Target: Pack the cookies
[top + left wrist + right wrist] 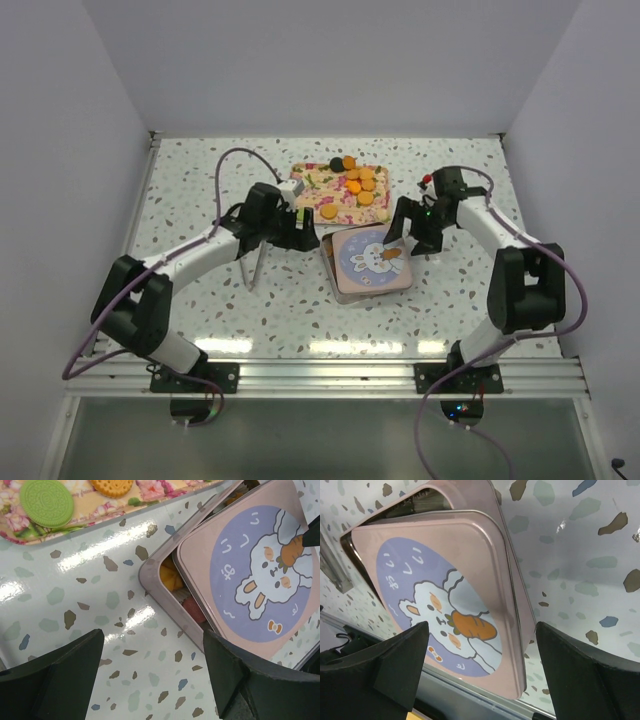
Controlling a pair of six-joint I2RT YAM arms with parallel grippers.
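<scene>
Several orange cookies point(362, 184), plus a black and a green one, lie on the floral tray point(318, 197). The left wrist view shows a green cookie point(46, 502) and an orange cookie point(112, 486) on that tray. The square tin point(345, 290) lies in front of the tray with its rabbit lid point(368, 260) resting askew. Through the gap, orange and pink cookies point(172, 577) show inside. My left gripper point(303, 238) is open and empty just left of the tin point(152, 640). My right gripper point(408, 240) is open and empty over the tin's right edge point(481, 630).
The speckled table point(200, 190) is walled at the back and both sides. A metal rail point(330, 372) runs along the near edge by the arm bases. A purple cable point(245, 155) loops over the left arm.
</scene>
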